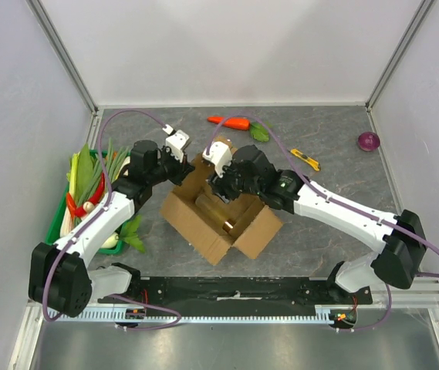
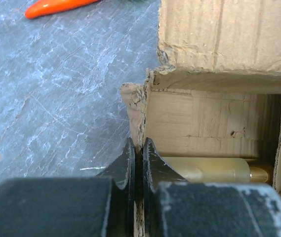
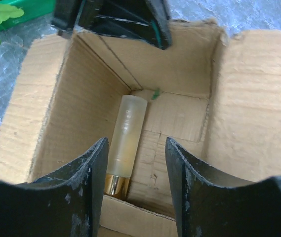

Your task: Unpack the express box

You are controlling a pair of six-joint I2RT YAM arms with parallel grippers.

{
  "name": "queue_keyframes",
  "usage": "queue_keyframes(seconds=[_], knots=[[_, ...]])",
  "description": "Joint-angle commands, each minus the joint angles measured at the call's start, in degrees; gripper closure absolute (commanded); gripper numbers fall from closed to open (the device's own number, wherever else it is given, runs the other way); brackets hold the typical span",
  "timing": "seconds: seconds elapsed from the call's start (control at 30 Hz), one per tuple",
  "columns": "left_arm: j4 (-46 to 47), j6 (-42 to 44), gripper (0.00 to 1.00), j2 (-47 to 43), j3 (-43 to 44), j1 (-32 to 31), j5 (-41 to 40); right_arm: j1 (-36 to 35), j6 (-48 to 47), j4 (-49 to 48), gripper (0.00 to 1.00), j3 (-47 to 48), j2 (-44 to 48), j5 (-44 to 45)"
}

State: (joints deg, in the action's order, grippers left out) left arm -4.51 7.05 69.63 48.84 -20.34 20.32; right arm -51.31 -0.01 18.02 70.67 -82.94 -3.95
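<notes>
Overhead wide; wrist cameras close, share express box.

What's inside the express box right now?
A pale frosted bottle with a gold end lies on the express box floor. The right claw hides part of the far side.

Inside express box, bottle lying; tray left of box; carrot, cutter behind.

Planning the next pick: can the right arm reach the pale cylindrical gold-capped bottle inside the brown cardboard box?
Probably yes: the open right gripper hangs over the bottle, the box flaps are spread, nothing covers it. The left gripper only pinches a wall edge.
</notes>
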Motion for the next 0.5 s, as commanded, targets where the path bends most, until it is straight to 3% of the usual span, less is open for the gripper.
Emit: queue_keyframes(seconds=[0.0,0.27,0.47], knots=[[7.67,3.76,0.98,-1.59,-2.16,-0.14,4.47,-3.52,-2.36,-0.44,0.45,-0.45,-0.56,6.22],[9.35,4.29,0.98,-3.18,-4.71,-0.05,4.82,-8.98,-1.66,-1.32,0.57,-1.06,-3.20,20.26],[13.56,7.63,0.98,-5.46,-9.19,-0.05,6.05,-10.13,-0.78,-2.38,0.62,-2.12,-4.34,20.56]])
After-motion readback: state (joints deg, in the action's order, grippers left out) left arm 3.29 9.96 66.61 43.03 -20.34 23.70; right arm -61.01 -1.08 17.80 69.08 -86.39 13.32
